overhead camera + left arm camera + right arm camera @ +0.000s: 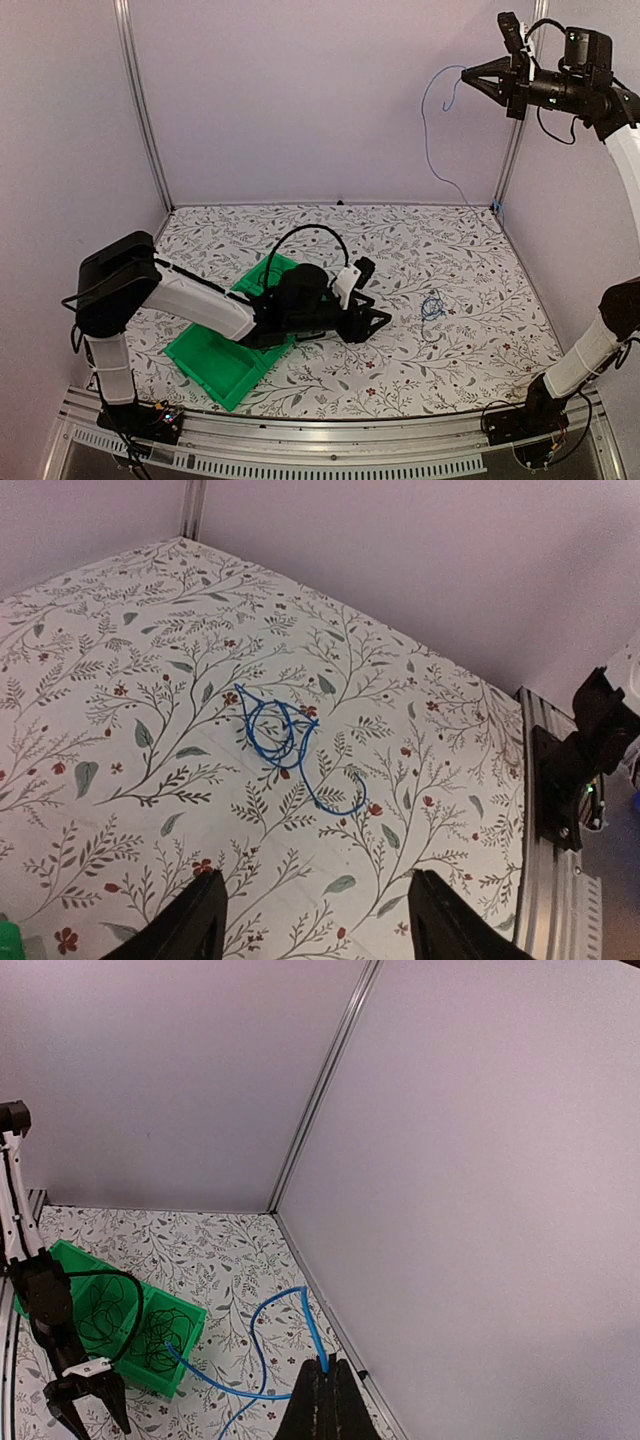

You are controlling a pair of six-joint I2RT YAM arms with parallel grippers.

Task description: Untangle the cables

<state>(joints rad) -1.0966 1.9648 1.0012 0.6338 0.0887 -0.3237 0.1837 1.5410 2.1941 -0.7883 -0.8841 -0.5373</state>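
Observation:
A thin blue cable (428, 140) hangs from my right gripper (465, 72), which is raised high at the back right and shut on its end (322, 1358). The cable drops to the table's far right corner. A small blue coil (432, 305) lies on the floral table (300, 385). My left gripper (376, 296) sits low just left of it. In the left wrist view the jaws (320, 905) stand open and empty, with the blue coil (278, 738) ahead and apart from them. Black cables (100, 1310) lie coiled in the green bin (190, 1312).
The green bin (215, 362) stands at the front left, partly under my left arm. White walls and metal posts (142, 110) close the back and sides. The right arm's base (530, 420) is at the front right edge.

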